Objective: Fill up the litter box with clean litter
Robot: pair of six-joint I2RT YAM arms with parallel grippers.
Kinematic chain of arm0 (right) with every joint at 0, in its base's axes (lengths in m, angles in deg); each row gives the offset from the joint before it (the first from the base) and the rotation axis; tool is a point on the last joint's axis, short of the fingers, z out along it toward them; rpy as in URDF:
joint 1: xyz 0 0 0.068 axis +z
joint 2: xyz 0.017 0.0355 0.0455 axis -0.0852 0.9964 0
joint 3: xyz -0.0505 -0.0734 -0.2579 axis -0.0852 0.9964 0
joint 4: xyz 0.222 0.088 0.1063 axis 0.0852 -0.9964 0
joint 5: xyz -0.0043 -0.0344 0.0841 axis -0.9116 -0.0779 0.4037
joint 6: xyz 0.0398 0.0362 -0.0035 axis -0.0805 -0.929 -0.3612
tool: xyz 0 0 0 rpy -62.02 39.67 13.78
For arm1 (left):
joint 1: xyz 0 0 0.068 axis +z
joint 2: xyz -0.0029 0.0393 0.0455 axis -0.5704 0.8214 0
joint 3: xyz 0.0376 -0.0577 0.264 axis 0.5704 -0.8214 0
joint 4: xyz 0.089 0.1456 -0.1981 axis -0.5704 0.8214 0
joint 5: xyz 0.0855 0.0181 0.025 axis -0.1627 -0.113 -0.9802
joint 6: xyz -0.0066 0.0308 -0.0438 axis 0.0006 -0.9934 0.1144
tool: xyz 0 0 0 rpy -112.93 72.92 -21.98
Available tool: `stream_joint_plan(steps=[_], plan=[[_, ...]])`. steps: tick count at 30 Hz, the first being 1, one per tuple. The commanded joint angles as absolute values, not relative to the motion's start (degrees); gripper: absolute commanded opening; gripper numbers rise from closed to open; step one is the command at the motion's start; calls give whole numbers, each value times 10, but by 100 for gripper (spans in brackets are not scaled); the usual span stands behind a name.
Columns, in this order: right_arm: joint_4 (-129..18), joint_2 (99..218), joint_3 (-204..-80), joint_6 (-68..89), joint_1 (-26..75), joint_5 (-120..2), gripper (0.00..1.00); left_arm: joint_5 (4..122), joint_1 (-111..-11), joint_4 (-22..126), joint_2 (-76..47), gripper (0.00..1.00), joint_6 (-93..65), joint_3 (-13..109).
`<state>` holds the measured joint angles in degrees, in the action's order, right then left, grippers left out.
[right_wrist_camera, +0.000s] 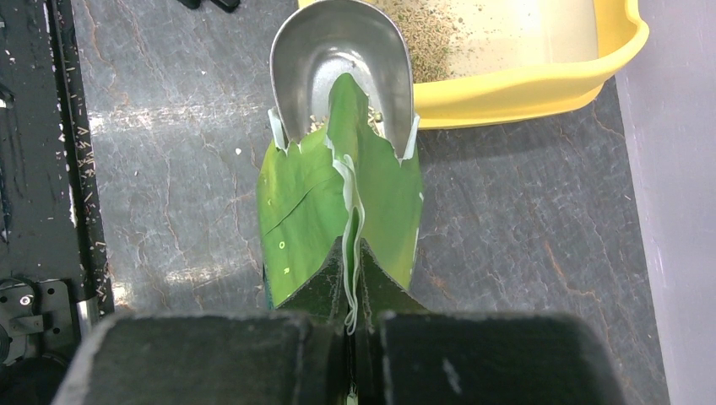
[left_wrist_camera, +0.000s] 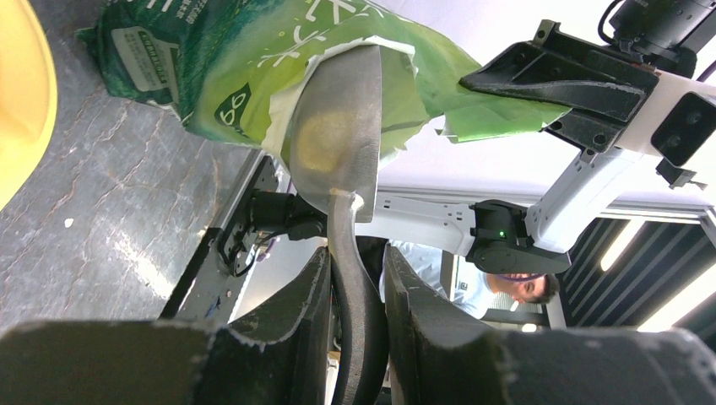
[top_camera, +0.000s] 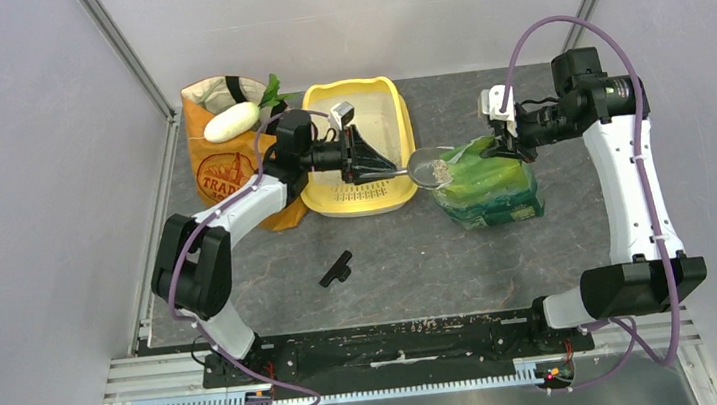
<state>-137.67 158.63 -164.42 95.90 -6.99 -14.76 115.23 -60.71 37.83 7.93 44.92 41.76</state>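
Low in the top view, the two arm bases sit on the dark rail at the bottom edge. Just above them, on the grey bench (top_camera: 422,266), a small black part (top_camera: 336,268) lies alone, left of centre.

Further up, at mid frame, the left end effector (top_camera: 386,171) reaches to the right, its fingers narrowed on the handle of a scoop (top_camera: 428,168). The left wrist view shows the handle pinched between both fingers. The scoop's bowl hangs just off the near right corner of the litter box (top_camera: 352,86), between it and a green bag (top_camera: 489,189). A small heap of clean litter (top_camera: 440,170) lies in the bowl.

The green bag stands on the bench at centre right. The right end effector (top_camera: 501,144) comes in from the right and is clamped on the bag's torn top edge; in the right wrist view the green foil is squeezed between its fingers, with the scoop's bowl just beyond the torn mouth.

The litter box sits at upper centre, its slotted strip at the nearer end. The right wrist view shows a speckled patch of grey-brown granules already on its pale floor. Touching its left side at upper left stands an orange paper bag (top_camera: 231,171) with a white vegetable (top_camera: 230,122) on top.
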Motion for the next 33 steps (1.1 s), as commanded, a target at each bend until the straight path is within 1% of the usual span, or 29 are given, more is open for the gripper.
stream_joint_plan(steps=[1,8,17,28,33], plan=[[-1378,1577,-1672,974,-73,-129,0,1159,-591,386,41,2,411,405],[-1384,1587,-1677,984,-74,-133,0,1169,-573,394,19,2,401,389],[-1376,1621,-1720,967,-55,-118,0,1172,-548,394,-6,2,410,378],[-1300,1662,-1740,893,-8,-138,0,1171,-501,416,-53,2,406,353],[-1293,1681,-1750,886,4,-142,0,1166,-475,449,-72,2,381,340]])
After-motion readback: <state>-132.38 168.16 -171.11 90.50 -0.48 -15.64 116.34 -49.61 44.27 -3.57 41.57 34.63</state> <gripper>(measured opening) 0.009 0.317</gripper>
